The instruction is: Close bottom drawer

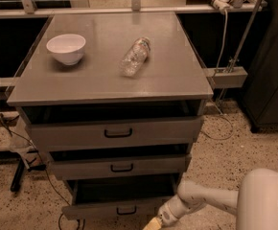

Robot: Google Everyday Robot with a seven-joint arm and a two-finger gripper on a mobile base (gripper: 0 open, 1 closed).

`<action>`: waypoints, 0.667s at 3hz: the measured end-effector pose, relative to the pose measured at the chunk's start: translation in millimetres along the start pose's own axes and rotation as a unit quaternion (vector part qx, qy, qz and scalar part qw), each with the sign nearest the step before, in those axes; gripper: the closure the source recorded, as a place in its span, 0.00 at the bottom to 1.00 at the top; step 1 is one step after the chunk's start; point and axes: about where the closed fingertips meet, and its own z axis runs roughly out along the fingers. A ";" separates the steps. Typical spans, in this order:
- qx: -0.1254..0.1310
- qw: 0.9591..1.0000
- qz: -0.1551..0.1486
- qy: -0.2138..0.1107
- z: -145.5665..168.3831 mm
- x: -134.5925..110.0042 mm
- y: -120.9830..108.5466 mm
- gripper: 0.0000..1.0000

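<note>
A grey metal cabinet [167, 75] fills the middle of the view. On its flat top sit two things. A white bowl [66, 48] stands at about 10 o'clock on the top. A clear plastic bottle [135, 56] lies on its side near the middle, a bit toward 1 o'clock, well apart from the bowl.

Three drawers are at the front, and all three stick out a little. The top drawer [72, 134] has the tallest front and a wide black handle. The middle drawer [81, 167] is under it, with a small black handle.

The bottom drawer [96, 209] is at 6 o'clock in the view. It sticks out the most, and its dark inside shows. Its small black handle [126, 210] is in the middle of its low front.

The gripper [153, 223] is down low at about 5 o'clock, right at the bottom edge of the view. It is just beside the right end of the bottom drawer's front. It is about half open, but I cannot tell if it has hold of anything. The white arm [201, 200] reaches to it from 4 o'clock.

The floor [225, 147] is speckled.
</note>
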 end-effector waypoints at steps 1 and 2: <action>0.000 1.000 0.000 0.000 0.1 -0.1 -0.1 0.66; 0.022 1.000 0.009 -0.004 1.6 -6.8 -13.7 0.89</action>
